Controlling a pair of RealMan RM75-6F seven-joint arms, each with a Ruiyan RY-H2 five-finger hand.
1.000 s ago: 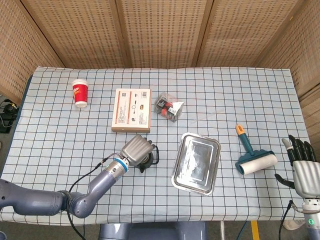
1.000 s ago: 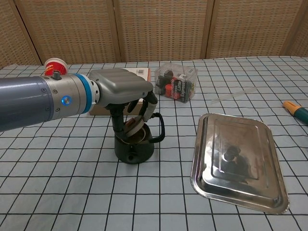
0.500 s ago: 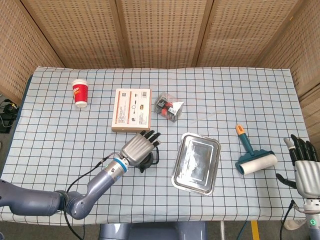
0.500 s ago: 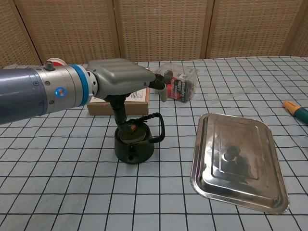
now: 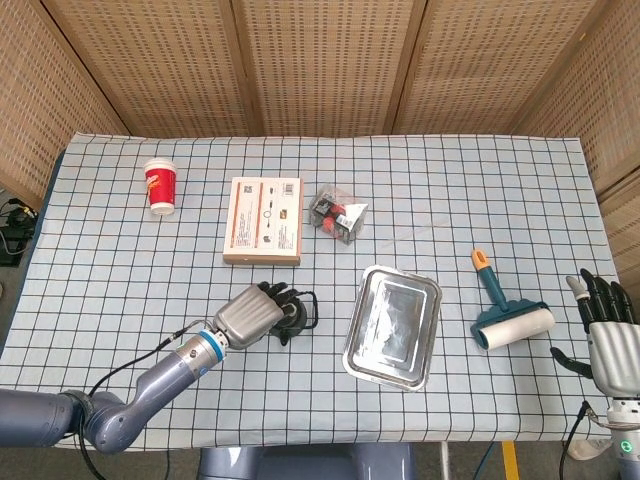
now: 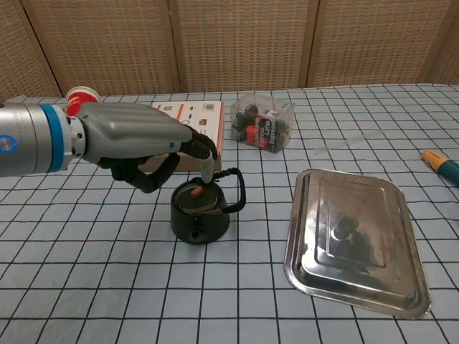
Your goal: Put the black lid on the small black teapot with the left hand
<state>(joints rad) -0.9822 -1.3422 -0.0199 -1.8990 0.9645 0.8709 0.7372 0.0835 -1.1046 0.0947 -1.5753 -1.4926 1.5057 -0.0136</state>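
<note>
The small black teapot (image 6: 199, 221) stands near the table's front, left of centre, also seen in the head view as the teapot (image 5: 296, 318). The black lid (image 6: 194, 198) with its brown knob lies flat in the pot's mouth. My left hand (image 6: 136, 142) is just left of the pot and holds nothing. Its fingers (image 6: 206, 166) reach out over the pot's far rim, one tip just above the lid. In the head view the left hand (image 5: 246, 316) lies against the pot's left side. My right hand (image 5: 607, 340) stays at the table's right front corner, fingers spread and empty.
A metal tray (image 5: 393, 326) lies upside down right of the pot. Behind are a flat brown box (image 5: 263, 220), a clear pack of small items (image 5: 338, 214) and a red paper cup (image 5: 160, 186). A teal lint roller (image 5: 505, 310) lies at the right.
My left hand has let go of the lid, which now sits on the teapot. The hand opened and drew back to the left. The right hand has stayed put.
</note>
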